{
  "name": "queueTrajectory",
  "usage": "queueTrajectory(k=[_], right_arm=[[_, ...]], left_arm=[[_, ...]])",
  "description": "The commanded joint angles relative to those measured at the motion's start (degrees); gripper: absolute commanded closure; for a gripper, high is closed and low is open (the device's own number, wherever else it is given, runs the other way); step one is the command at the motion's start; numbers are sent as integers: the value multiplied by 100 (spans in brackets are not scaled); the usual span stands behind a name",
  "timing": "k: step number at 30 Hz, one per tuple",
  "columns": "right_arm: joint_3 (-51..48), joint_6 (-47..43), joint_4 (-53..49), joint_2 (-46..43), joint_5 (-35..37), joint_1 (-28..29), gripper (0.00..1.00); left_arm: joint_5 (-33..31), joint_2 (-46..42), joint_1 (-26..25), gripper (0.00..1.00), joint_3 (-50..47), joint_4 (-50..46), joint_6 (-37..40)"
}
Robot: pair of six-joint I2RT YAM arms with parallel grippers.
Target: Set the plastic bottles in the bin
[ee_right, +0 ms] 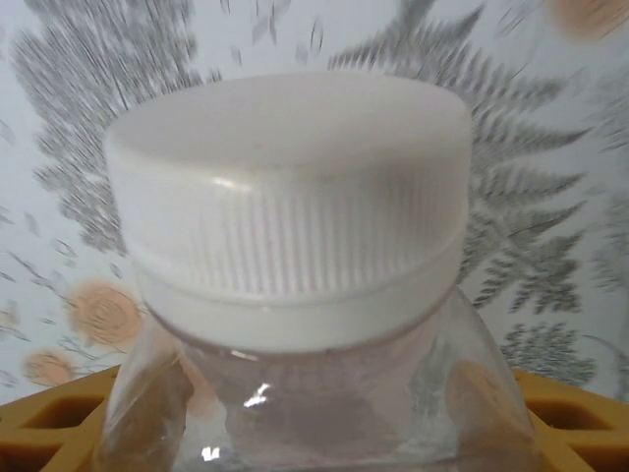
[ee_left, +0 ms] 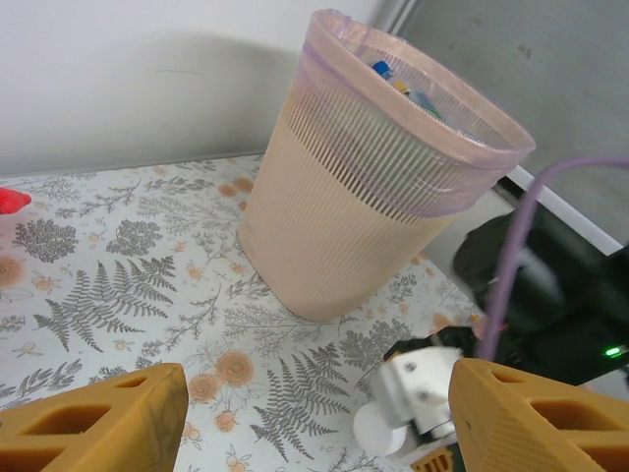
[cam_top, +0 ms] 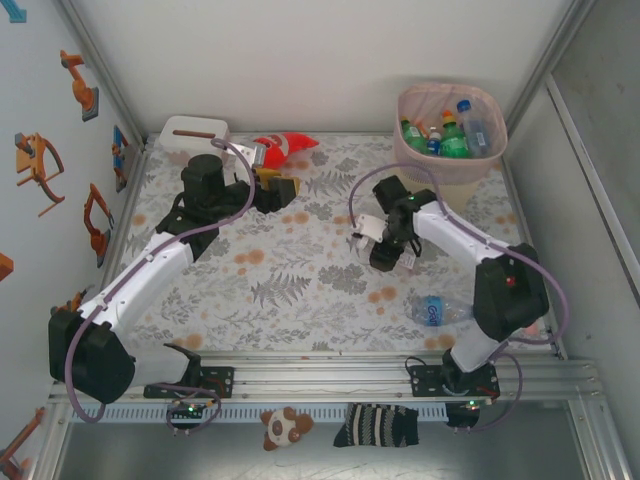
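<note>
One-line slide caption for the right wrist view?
Right gripper, jaws closed on a white-capped clear bottle, fern-print table cover behind.

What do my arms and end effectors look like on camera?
The left arm and the right arm both have white link shells, black joint housings and a looping purple cable. A black housing on the right arm carries a small green light. The left end effector and the right end effector have mustard-yellow fingers with recessed cut-outs.
</note>
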Motion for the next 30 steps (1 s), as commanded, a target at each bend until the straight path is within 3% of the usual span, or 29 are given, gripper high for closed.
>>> queueTrajectory(k=[1,15,30], right_arm=[[446,539,-177,-490,-570,-21,41],[2669,2503,-202,-951,-1204,-325,46],[5404,4743,-249,222,-1098,-1484,52]], left_arm=[[10,-176,35,30,-79,206,-107],[27,-77,82,30,-101,361,-203],[106,-28,96,30,-90,457,-263]])
